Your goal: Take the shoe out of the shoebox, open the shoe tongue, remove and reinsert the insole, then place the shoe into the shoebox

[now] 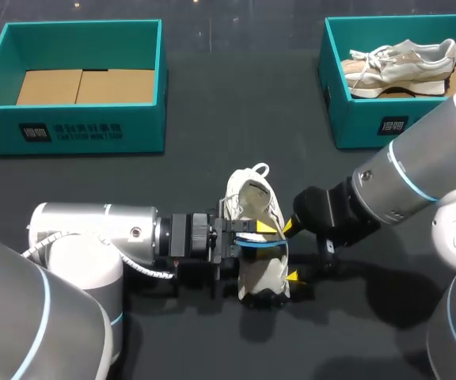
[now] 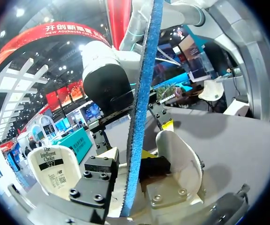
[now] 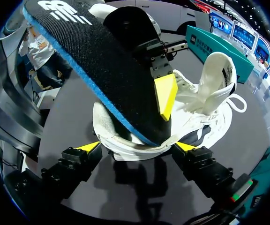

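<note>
Insole [image 3: 93,70] in shoe [image 1: 261,273]; shoebox [image 1: 362,127] holds sneaker [image 1: 402,67].

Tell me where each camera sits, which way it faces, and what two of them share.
Head: fixed above and behind, looking down on the table; left arm and right arm show at the sides.
Left wrist: on my left arm, facing along the left gripper at the edge-on insole and right arm.
Right wrist: on my right arm, facing over the right gripper at the white shoe.
Shared: both wrist views show the insole and white shoe.
</note>
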You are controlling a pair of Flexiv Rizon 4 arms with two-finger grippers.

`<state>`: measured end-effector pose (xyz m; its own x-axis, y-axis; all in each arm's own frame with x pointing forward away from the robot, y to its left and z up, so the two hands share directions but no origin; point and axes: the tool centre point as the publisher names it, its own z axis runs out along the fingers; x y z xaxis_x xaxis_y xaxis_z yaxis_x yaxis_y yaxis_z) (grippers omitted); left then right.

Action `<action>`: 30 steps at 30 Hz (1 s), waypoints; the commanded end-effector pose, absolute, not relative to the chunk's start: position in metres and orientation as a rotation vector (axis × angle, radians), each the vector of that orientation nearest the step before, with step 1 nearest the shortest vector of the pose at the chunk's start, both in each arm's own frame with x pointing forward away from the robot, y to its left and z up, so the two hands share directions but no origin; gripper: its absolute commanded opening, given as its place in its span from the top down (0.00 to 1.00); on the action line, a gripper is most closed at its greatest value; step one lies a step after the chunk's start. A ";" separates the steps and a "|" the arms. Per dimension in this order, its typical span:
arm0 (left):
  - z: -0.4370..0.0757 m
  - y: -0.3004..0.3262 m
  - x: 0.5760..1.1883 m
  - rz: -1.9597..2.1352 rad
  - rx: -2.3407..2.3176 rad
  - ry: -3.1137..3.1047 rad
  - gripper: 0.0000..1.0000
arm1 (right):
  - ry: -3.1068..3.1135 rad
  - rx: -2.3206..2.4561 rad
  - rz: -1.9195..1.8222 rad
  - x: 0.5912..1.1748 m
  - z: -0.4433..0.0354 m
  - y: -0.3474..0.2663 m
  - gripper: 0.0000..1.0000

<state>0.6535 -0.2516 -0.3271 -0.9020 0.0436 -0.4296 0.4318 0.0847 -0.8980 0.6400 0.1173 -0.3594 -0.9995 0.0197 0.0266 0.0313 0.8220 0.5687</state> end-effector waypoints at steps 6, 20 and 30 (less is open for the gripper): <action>-0.313 -0.248 0.643 -1.850 0.469 2.067 0.76 | -2.983 -0.043 -0.931 0.638 -0.361 0.119 0.00; -0.303 -0.245 0.637 -1.835 0.479 2.073 1.00 | -2.983 -0.043 -0.931 0.638 -0.361 0.119 0.00; -0.316 -0.247 0.640 -1.827 0.568 2.019 1.00 | -2.983 -0.043 -0.931 0.638 -0.361 0.119 0.00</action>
